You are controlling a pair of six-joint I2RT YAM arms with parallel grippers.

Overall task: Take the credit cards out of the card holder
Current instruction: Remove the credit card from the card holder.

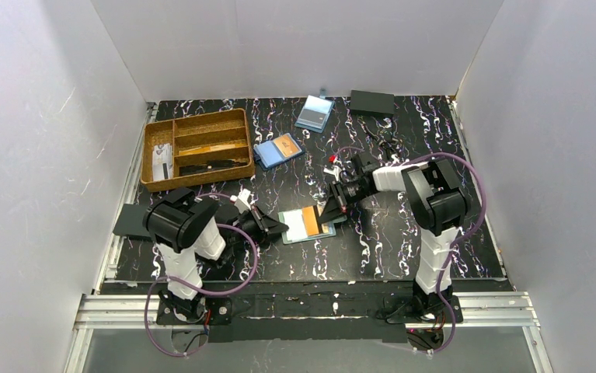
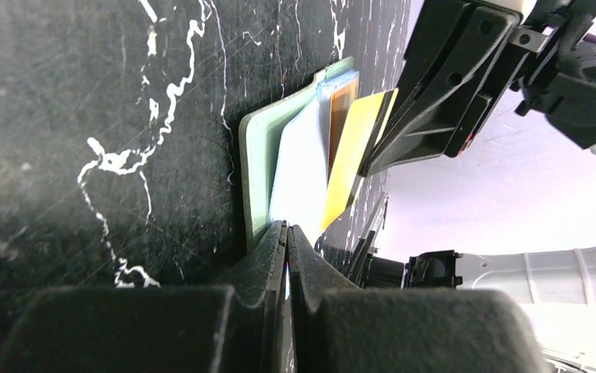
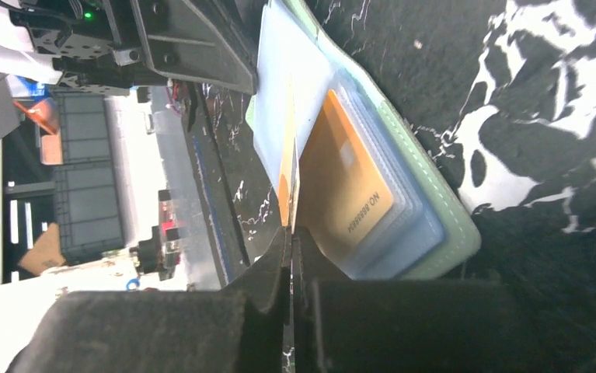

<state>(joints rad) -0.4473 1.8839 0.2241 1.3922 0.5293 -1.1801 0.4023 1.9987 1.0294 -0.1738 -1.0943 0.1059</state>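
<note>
The left gripper [image 2: 287, 233] clamps the card holder [image 2: 254, 163] at 9 o'clock; the right gripper [image 3: 291, 233] pinches the yellow card [image 2: 352, 148]. A weak clamp could drag the holder.

Top looks down; wrist views (close, perhaps sideways) share card holder [image 2: 254, 167].

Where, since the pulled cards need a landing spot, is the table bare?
Bare: the near strip in front of the card holder, between both arm bases, and the patch right of the right arm. Crowded: the far side, with the wooden tray, blue holder, pale-blue holder and black box.
</note>
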